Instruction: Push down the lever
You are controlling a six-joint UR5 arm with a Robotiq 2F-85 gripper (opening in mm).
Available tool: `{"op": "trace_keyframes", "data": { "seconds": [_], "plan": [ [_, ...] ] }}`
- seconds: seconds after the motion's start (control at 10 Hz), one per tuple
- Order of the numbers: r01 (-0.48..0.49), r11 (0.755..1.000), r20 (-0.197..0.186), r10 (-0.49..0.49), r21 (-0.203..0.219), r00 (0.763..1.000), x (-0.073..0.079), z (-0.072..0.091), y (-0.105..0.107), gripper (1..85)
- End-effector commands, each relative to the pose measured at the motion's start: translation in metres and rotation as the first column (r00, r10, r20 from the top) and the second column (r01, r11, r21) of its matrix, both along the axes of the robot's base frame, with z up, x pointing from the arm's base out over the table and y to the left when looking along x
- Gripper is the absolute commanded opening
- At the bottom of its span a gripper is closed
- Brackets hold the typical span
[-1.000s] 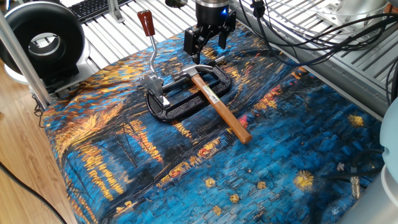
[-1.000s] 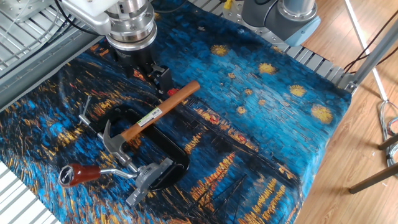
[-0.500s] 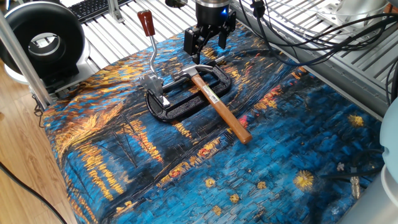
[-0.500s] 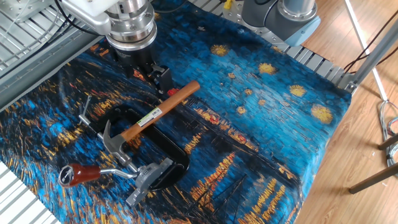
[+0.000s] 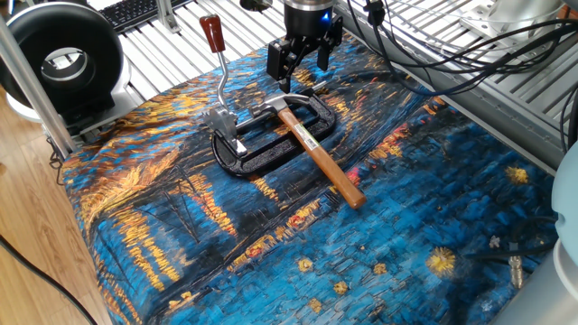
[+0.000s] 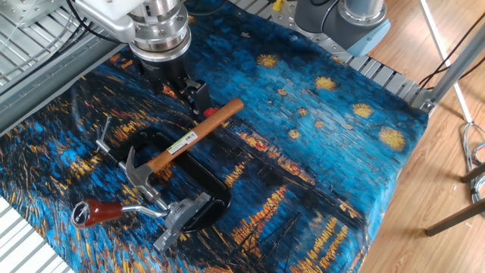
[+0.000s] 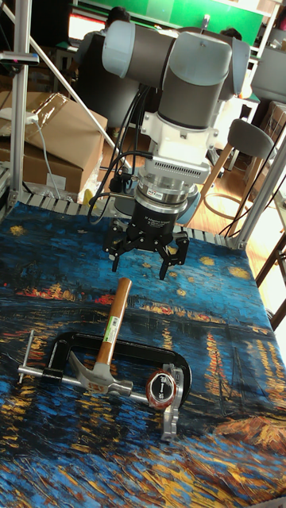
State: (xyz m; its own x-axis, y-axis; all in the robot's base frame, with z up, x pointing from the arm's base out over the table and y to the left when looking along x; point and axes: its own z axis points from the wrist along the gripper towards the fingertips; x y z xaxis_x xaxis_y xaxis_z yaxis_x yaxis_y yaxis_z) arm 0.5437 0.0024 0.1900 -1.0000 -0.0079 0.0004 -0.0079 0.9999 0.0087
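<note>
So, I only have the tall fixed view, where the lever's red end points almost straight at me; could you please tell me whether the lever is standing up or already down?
Observer: It is up. In one fixed view the lever rises steeply from its bracket, with the red end topmost.
Operator: Thank you. Is the hammer resting against it?
Observer: No. From that side the hammer lies with its head on the black clamp, and there is a visible gap between the head and the bracket.
</note>
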Motion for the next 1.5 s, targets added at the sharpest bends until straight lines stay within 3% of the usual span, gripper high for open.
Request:
{"op": "trace_keyframes", "data": {
  "seconds": [0.0, 0.5, 0.6, 0.8, 1.0, 1.2, 1.4],
  "plan": [
    [0.186, 0.969, 0.214, -0.219, 0.163, 0.952, 0.064, 0.010, 0.033, 1.7],
    [0.183, 0.974, 0.219, -0.210, 0.137, 0.953, 0.066, 0.010, 0.035, 1.7],
    [0.176, 0.976, 0.220, -0.202, 0.132, 0.954, 0.065, 0.010, 0.030, 1.7],
    [0.161, 0.983, 0.225, -0.176, 0.083, 0.958, 0.060, 0.007, 0.010, 1.7],
    [0.160, 0.984, 0.231, -0.173, 0.074, 0.958, 0.060, 0.004, 0.004, 1.7],
    [0.161, 0.986, 0.231, -0.166, 0.039, 0.959, 0.060, 0.003, -0.002, 1.7],
    [0.166, 0.985, 0.231, -0.173, 0.049, 0.958, 0.061, 0.002, 0.000, 1.7]
  ]
}}
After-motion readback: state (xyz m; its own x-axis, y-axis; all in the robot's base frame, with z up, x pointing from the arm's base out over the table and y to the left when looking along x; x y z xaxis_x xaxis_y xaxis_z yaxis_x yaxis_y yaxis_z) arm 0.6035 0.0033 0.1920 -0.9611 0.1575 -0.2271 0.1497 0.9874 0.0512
